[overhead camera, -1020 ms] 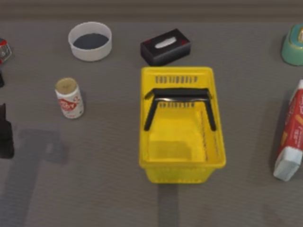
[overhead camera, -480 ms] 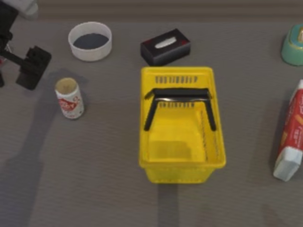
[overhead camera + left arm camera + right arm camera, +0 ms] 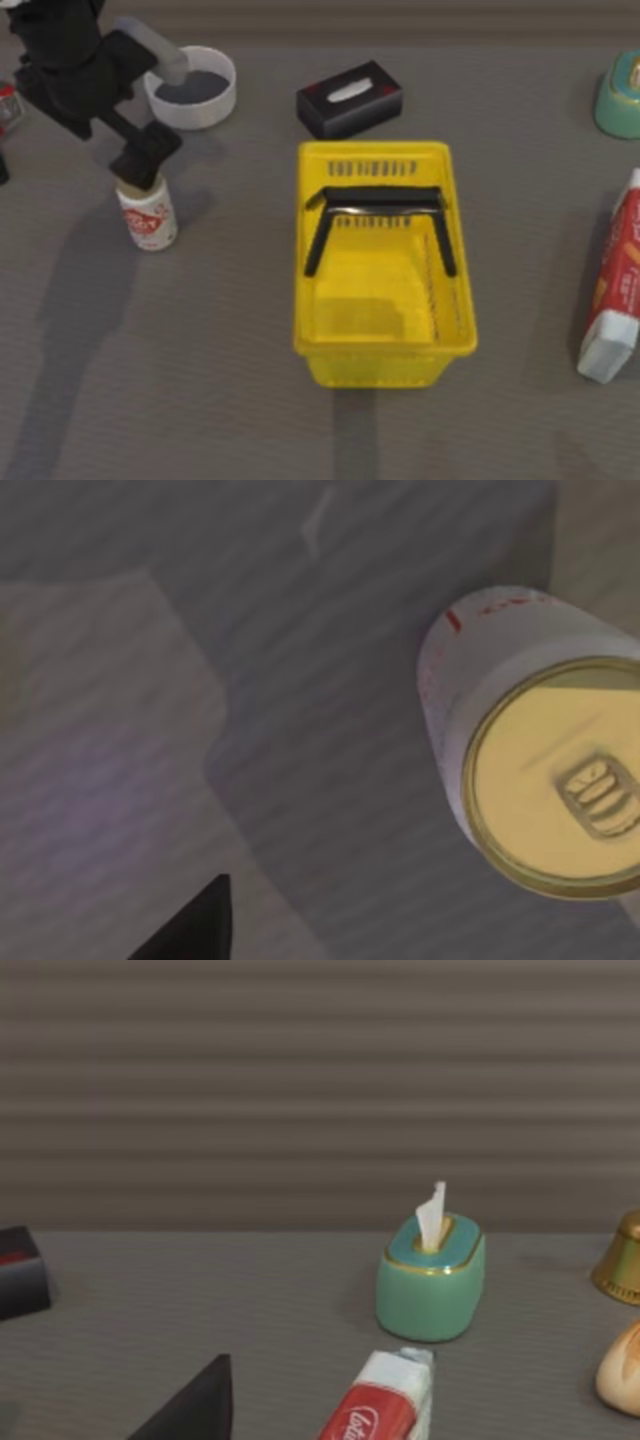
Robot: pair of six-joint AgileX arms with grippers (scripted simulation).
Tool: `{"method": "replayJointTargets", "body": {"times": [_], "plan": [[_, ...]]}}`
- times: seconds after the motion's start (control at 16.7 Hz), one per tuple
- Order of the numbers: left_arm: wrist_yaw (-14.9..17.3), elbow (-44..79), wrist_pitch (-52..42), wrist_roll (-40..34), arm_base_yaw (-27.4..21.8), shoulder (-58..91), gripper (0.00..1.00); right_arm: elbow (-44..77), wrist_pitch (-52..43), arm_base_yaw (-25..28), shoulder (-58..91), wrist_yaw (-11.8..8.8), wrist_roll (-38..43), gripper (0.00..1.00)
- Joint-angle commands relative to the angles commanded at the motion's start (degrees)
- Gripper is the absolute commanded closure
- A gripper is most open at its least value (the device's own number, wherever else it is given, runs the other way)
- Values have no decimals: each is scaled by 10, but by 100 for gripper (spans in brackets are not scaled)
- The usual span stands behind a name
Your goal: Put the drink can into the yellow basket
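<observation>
The drink can (image 3: pixel 148 216), white with red lettering and a dull gold top, stands upright on the left side of the table. My left gripper (image 3: pixel 146 158) hangs over the can's far edge and hides part of its top; it is open and holds nothing. In the left wrist view the can (image 3: pixel 540 750) lies below and off to one side, and a single black fingertip (image 3: pixel 203 922) shows. The yellow basket (image 3: pixel 384 361), with its black handles folded across it, sits mid-table, well to the right of the can. My right gripper shows only as one fingertip (image 3: pixel 205 1405) in its wrist view, parked and open.
A white bowl (image 3: pixel 190 87) sits just behind the left arm, and a black tissue box (image 3: pixel 350 98) behind the basket. A green tissue holder (image 3: pixel 620 95) and a red-and-white carton (image 3: pixel 615 290) are at the right edge. A small red item (image 3: pixel 8 105) is at the left edge.
My left arm has swung in from the left edge, first toward the back and then rightward, and its gripper now hangs over the can. Can and basket have not moved.
</observation>
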Motion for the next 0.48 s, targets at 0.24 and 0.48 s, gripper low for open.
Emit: {"method": "replayJointTargets", "body": {"times": [0.24,0.48], "plan": [[-1,64,-47,22,-7,81,0,0,0,0,0,0,0,0],[-1,68,-50,23,-7,86,0,0,0,0,0,0,0,0]]}}
